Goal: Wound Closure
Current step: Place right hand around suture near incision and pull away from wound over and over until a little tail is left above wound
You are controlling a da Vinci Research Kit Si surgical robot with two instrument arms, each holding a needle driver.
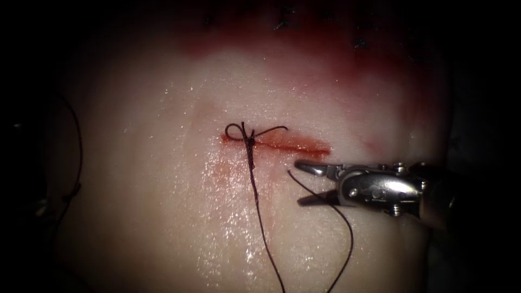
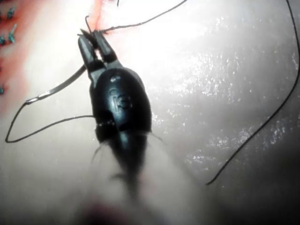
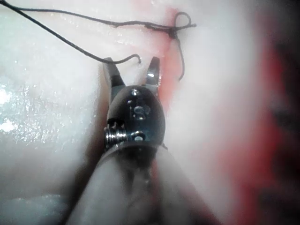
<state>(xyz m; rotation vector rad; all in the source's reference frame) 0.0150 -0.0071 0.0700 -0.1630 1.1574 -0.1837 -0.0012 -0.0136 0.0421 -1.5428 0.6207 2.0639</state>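
**Knot tied at the cut's left end; right tool open and empty**

In the endoscope view the tissue [image 1: 163, 217] carries a short cut [image 1: 293, 145] that runs across it, with red fluid [image 1: 325, 59] lying in the cut and staining the tissue's far edge. A knot [image 1: 248, 137] sits on the left end of the cut, with a small loop to its left and a short tail to its right. From the knot the thread [image 1: 260, 217] runs straight towards the tissue's near edge.

The right tool [image 1: 299, 183] comes in just below the cut's right end. Its jaws stand wide apart and hold nothing. A second strand [image 1: 347, 228] has its free end lying on the tissue just beside the upper jaw. It passes through the gap between the jaws and curves away to the near edge. The right wrist view shows the same: the jaws of the right tool [image 3: 131, 61] are spread, the curled thread end lies between their tips, and the knot [image 3: 173, 32] is a little beyond them.

In the left wrist view the left tool [image 2: 92, 35] has thread running off from its tip. The needle [image 2: 56, 89] lies on top of the tissue, not in it. One end reaches the tool's side and the other trails thread in a loop. I cannot tell whether these jaws grip the thread, the needle or nothing.
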